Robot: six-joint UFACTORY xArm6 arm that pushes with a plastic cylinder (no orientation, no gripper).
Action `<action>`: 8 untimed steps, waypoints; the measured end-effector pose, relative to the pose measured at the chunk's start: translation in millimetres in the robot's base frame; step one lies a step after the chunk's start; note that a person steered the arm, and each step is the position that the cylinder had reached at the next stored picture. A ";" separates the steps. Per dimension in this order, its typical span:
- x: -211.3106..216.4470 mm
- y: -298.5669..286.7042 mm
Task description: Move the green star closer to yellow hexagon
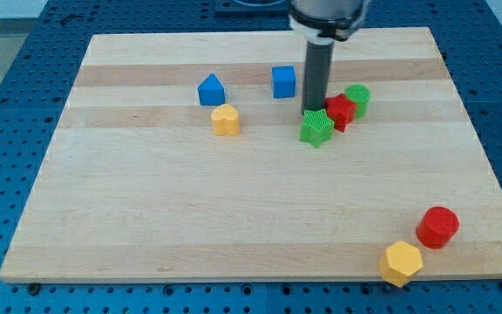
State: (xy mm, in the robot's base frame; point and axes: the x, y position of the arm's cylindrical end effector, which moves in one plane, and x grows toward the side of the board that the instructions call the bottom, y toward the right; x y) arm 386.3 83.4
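The green star [316, 128] lies right of the board's middle, near the view's top. My tip [311, 112] stands just behind the star at its upper edge, touching or nearly touching it. The yellow hexagon [401, 262] sits near the board's bottom right corner, far from the star. A red star [340, 112] touches the green star's right side, with a green cylinder [356, 99] just beyond it.
A second yellow block [226, 120] lies left of the star. A blue house-shaped block [211, 90] and a blue cube [284, 81] lie toward the view's top. A red cylinder [437, 227] stands just above the yellow hexagon. The wooden board [146, 218] rests on a blue perforated table.
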 end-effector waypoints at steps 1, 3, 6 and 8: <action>24.2 21.0; 88.5 42.9; 48.1 32.1; 40.9 -15.4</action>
State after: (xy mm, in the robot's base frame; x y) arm 427.3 67.9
